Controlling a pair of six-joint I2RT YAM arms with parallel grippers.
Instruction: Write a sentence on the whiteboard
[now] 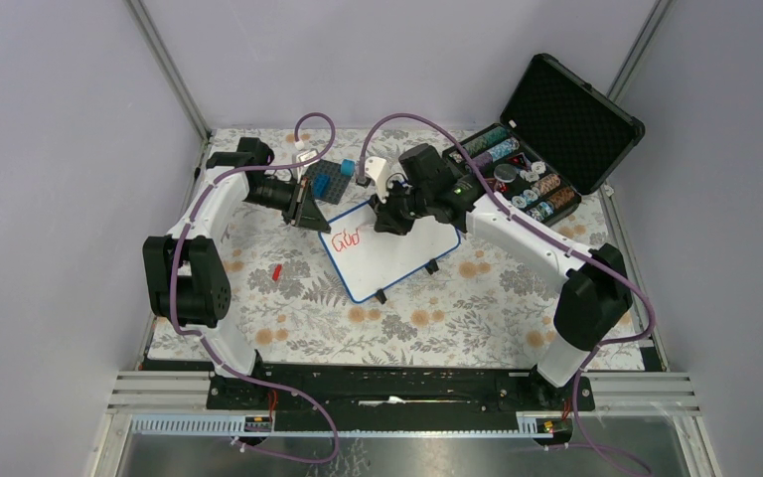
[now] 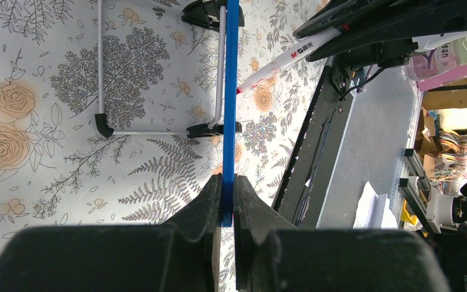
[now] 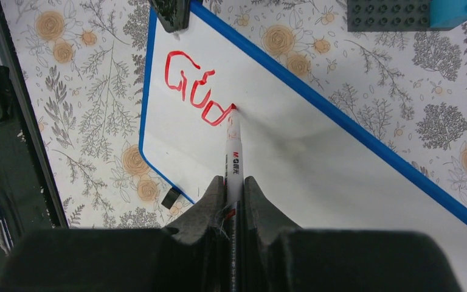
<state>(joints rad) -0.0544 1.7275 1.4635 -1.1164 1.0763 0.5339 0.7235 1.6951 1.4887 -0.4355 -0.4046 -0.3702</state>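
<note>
The whiteboard [image 1: 397, 253] with a blue rim stands propped up on the floral table. Red letters [image 1: 346, 239] reading roughly "Goo" stand near its top left corner; they also show in the right wrist view [image 3: 194, 91]. My left gripper [image 1: 310, 214] is shut on the board's blue rim [image 2: 230, 109], seen edge-on. My right gripper [image 1: 394, 221] is shut on a white marker [image 3: 233, 164]. The marker's red tip [image 3: 233, 108] touches the board [image 3: 316, 164] at the end of the last letter. The marker also shows in the left wrist view [image 2: 286, 61].
A red marker cap [image 1: 276, 270] lies left of the board. A dark grey studded baseplate with a blue brick [image 1: 330, 181] sits behind the board. An open black case [image 1: 546, 149] of small parts stands at the back right. The board's wire stand [image 2: 158, 131] shows underneath.
</note>
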